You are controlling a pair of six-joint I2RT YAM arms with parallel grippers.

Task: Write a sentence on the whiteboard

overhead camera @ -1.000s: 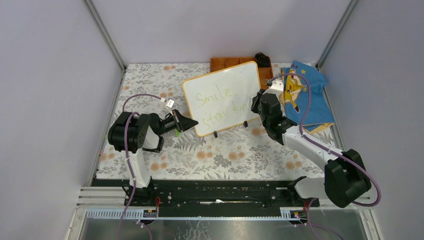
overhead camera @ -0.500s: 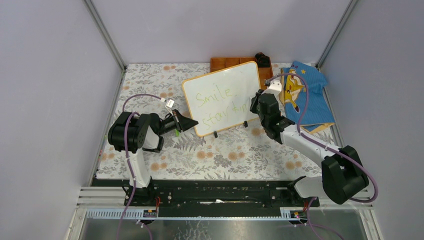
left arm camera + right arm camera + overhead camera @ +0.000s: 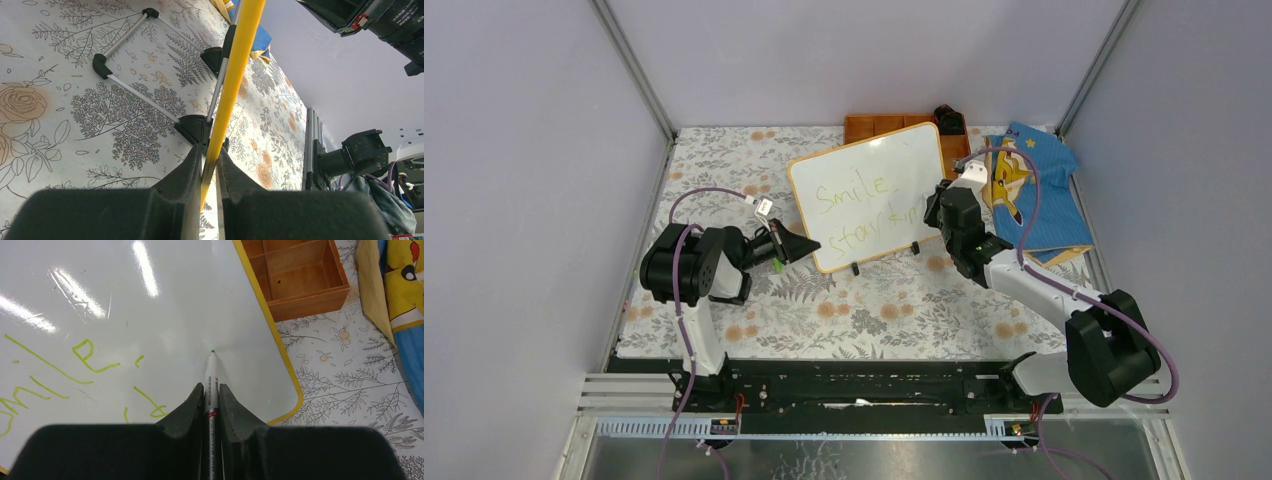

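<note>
Change since the earlier frame: the right arm's elbow has shifted slightly toward the left and its wrist has edged closer to the board. The left arm and the board are unchanged.

Left arm: it rises from its base at the table's (image 3: 874, 310) near edge, folds at the shoulder and runs low toward the right. The left gripper (image 3: 210, 150) is clenched on the lower left edge of the whiteboard (image 3: 874, 195), one finger on each side of the orange-tan frame, just above one of the black feet (image 3: 195, 127).

Whiteboard: it stands on the table's far half, about midway between the left and right edges. It is tilted, with its right side farther back. Its far right corner overlaps the orange tray (image 3: 879, 127) at the far edge in the overhead view. The sentence (image 3: 864, 205) runs in two yellow-green lines across the board's face.

Right arm: from its base at the near right, the elbow stands out toward the right edge and the forearm stretches diagonally to the board's right side. The right gripper (image 3: 212, 387) is clamped on a marker (image 3: 211, 367). The marker's green tip is at the bare white surface to the right of the writing. Contact cannot be confirmed.

A blue cloth (image 3: 1034, 190) lies at the far right corner, beside the tray.
</note>
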